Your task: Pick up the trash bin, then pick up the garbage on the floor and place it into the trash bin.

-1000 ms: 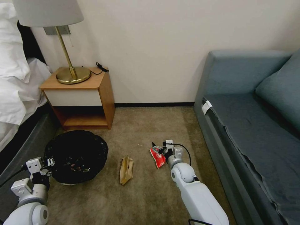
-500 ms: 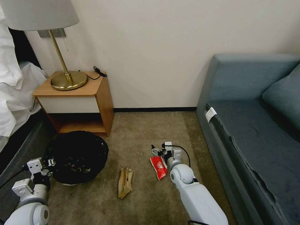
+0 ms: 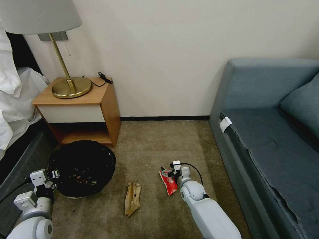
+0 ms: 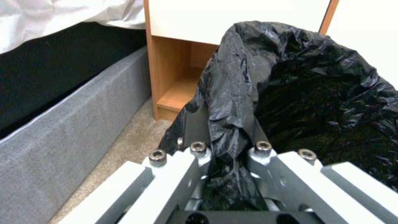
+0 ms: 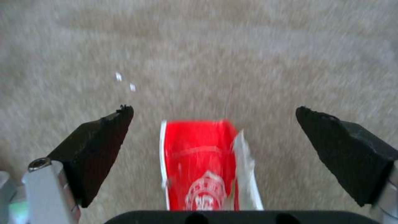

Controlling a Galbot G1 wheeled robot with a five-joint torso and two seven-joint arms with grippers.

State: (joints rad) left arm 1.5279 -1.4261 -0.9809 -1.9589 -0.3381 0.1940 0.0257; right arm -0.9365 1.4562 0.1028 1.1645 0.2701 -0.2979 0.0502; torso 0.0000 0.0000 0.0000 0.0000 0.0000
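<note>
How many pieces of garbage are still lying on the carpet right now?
2. The red-and-white packet lies between the open right gripper fingers; the yellow-brown wrapper lies between it and the trash bin. Others may be hidden.

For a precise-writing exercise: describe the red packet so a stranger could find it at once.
Start at the blue sofa; on the carpet beside it lies the red packet, under the open right gripper. Unlike the tan wrapper nearby, it is bright red with white print.

The bin hangs from the left gripper before the nightstand; right of it lie a wrapper, then a packet.
</note>
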